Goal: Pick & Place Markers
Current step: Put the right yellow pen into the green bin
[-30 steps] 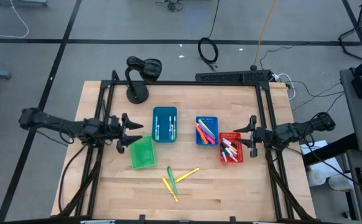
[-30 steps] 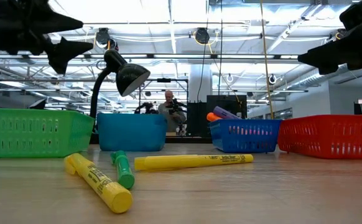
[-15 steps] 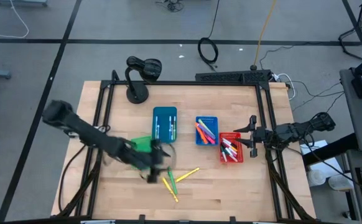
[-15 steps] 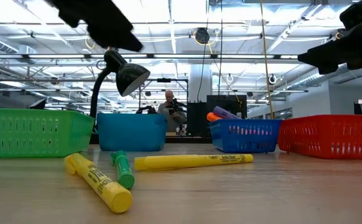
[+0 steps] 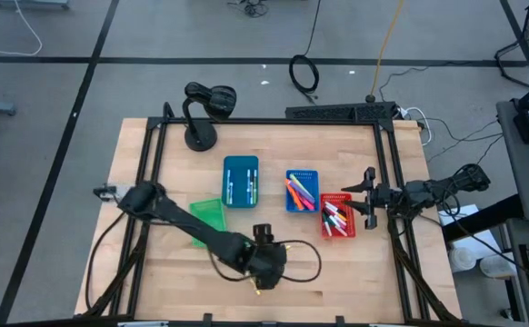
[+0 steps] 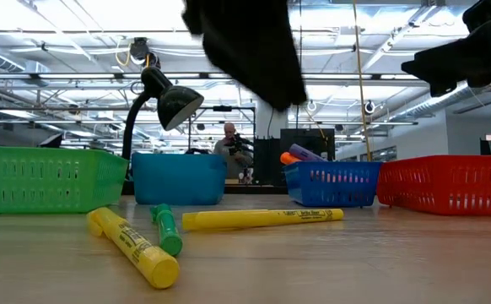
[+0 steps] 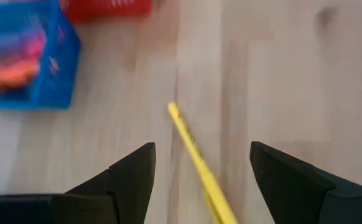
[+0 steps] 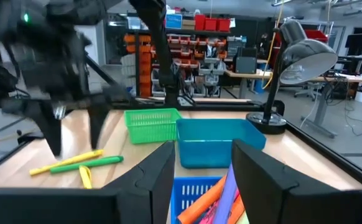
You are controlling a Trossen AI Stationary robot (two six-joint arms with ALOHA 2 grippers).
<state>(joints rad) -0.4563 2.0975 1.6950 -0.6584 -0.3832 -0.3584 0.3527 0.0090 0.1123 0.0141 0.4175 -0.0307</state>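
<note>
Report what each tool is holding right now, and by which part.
Nothing is held. The left tool hangs open above the yellow marker on the table, not touching it. The right tool waits open and empty by the red bin.

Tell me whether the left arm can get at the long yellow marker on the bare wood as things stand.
Probably yes. The left pincer hangs open just above the yellow marker, which lies flat on bare wood between its fingers. Nothing lies over it; the blue bin stands well clear.
</note>
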